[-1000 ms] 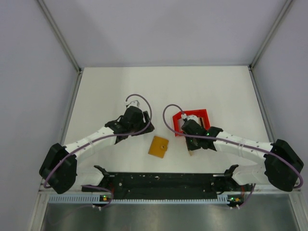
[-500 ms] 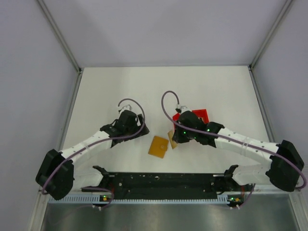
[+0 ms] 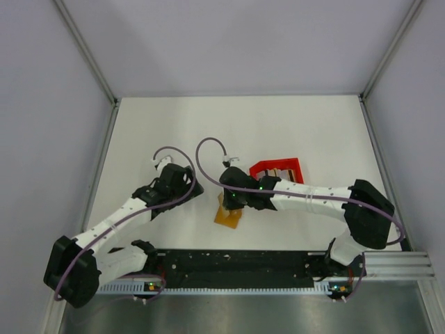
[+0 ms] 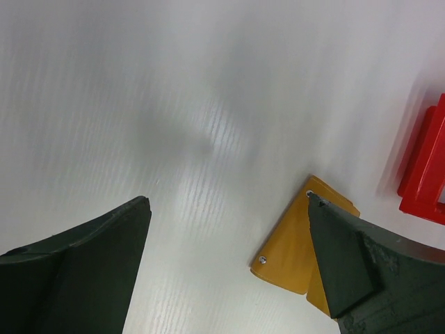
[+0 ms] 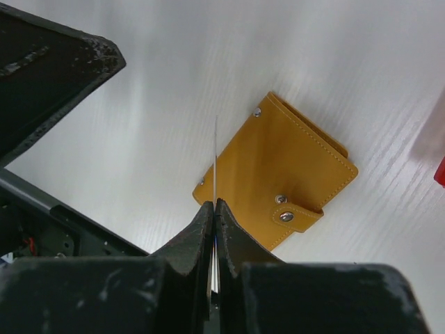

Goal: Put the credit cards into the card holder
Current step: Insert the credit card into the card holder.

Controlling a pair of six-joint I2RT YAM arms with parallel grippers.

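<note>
Orange-brown leather: the card holder (image 3: 226, 218) lies flat on the desk (image 3: 299, 125) near the front centre. Its far edge is hidden under the right wrist. The red tray (image 3: 278, 169) sits behind it to the right, apart from it. The left arm hangs to the holder's left, not touching it.

Left wrist view: the left jaws are spread wide with bare desk and part of the card holder between them. The card holder (image 4: 288, 250) shows low on the right, partly behind the right-hand finger and partly in view within the gap. An edge of the red tray (image 4: 424, 167) shows at far right.

Right wrist view: the right jaws are clenched on a credit card (image 5: 215, 160), seen edge-on as a thin pale line rising from the tips. Its colour cannot be told. The card holder (image 5: 278, 177) lies below and just right of that edge, close, contact unclear. Its snap tab (image 5: 295, 212) looks fastened.

Risks, as judged:
- Holder appears closed, so the card may find no slot and skid across the leather.
- Nothing pins the holder, and a push from the card could slide it.
- The pinch is narrow, so the card could twist or slip.
- More cards are seen in the red tray.
</note>
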